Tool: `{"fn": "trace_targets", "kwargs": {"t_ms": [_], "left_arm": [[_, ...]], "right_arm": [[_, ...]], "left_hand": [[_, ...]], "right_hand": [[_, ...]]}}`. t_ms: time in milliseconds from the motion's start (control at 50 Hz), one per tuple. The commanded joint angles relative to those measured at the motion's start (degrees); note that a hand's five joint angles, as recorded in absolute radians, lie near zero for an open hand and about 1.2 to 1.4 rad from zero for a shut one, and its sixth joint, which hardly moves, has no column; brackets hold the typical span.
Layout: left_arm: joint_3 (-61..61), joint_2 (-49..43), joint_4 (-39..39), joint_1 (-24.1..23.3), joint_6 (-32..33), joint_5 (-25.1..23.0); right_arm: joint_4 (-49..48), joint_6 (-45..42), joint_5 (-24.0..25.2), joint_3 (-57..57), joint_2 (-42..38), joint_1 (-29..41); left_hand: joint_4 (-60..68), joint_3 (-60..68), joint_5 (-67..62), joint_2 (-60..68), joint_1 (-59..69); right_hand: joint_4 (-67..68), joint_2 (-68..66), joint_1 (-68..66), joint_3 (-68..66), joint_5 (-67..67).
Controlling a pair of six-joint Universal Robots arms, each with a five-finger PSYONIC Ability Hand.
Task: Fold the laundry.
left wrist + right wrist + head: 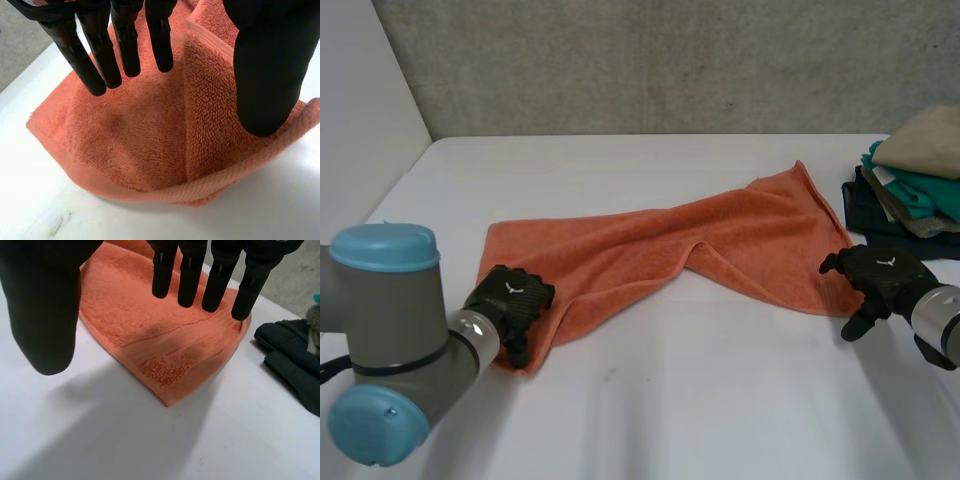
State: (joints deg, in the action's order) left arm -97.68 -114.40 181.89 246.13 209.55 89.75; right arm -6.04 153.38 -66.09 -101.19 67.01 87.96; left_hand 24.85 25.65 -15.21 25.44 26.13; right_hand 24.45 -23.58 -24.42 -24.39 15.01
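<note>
Here the orange towel [650, 250] lies on the worktop [720, 400], its long axis running from lower left to upper right in the head view. The left hand [512, 300] hovers wide over its lower-left corner, and the right hand [880, 278] is wide at its right corner.

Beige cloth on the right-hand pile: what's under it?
Under the beige cloth a teal garment shows, and below that a dark garment resting on the table. Whatever lies deeper inside the stack is covered.

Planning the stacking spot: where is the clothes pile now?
In the head view the pile sits on the table at its right edge, beyond the right hand, beside the towel.
</note>
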Motion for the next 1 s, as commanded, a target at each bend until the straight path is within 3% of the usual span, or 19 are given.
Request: {"fn": "trace_targets", "kwargs": {"t_ms": [20,280,580,760,820,860,880,900,1000], "left_arm": [[0.3,-1.5,2.1,-4.0,-0.7,4.2],[0.7,-0.4,3.1,-5.8,-1.3,5.6],[2.2,0.9,3.3,-6.1,-7.1,4.1],[4.0,-0.4,2.3,-6.6,-7.4,4.2],[5.1,-1.4,2.2,-6.9,-7.7,4.4],[5.9,-2.0,1.9,-7.2,-7.7,4.5],[6.7,-2.4,1.4,-7.3,-7.8,4.5],[7.0,-2.7,1.2,-7.5,-7.8,4.5],[9.0,-4.4,-0.4,-8.2,-8.2,4.7]], "right_arm": [[-8.2,-0.8,0.4,-1.2,-4.3,-0.2],[-13.6,-2.7,1.0,1.0,-7.1,-0.4],[-14.0,-3.4,1.0,6.7,-11.9,-0.4],[-14.2,-1.4,1.7,6.4,-10.2,-0.9],[-13.6,-0.5,1.7,6.6,-9.6,-1.0],[-12.8,-0.1,1.7,6.5,-9.1,-0.8],[-11.9,0.4,1.6,6.3,-8.4,-0.8],[-11.4,0.7,1.6,6.2,-7.9,-0.8],[-8.0,1.1,1.8,5.6,-5.9,-0.7]], "left_hand": [[3.5,2.7,-3.2,2.9,2.3],[2.9,2.1,-2.5,2.3,1.6],[-2.9,-3.7,3.2,-3.5,-4.1],[-4.9,-5.7,5.2,-5.5,-6.2],[-5.2,-6.0,5.6,-5.8,-6.5],[-5.2,-6.0,5.6,-5.8,-6.5],[-5.4,-6.2,5.7,-6.0,-6.7],[-5.6,-6.4,5.9,-6.1,-6.8],[-7.9,-8.7,8.3,-8.5,-9.2]], "right_hand": [[6.2,-7.1,-6.3,-6.3,5.7],[13.0,-13.8,-13.0,-13.0,12.4],[22.9,-23.8,-22.9,-22.9,22.3],[46.8,-47.6,-46.8,-46.8,46.2],[40.8,-41.6,-40.8,-40.8,40.2],[27.5,-28.4,-27.5,-27.6,26.9],[6.9,-7.8,-7.0,-7.0,6.4],[2.4,-3.3,-2.5,-2.5,1.9],[-1.0,0.1,0.9,0.9,-1.5]]}}
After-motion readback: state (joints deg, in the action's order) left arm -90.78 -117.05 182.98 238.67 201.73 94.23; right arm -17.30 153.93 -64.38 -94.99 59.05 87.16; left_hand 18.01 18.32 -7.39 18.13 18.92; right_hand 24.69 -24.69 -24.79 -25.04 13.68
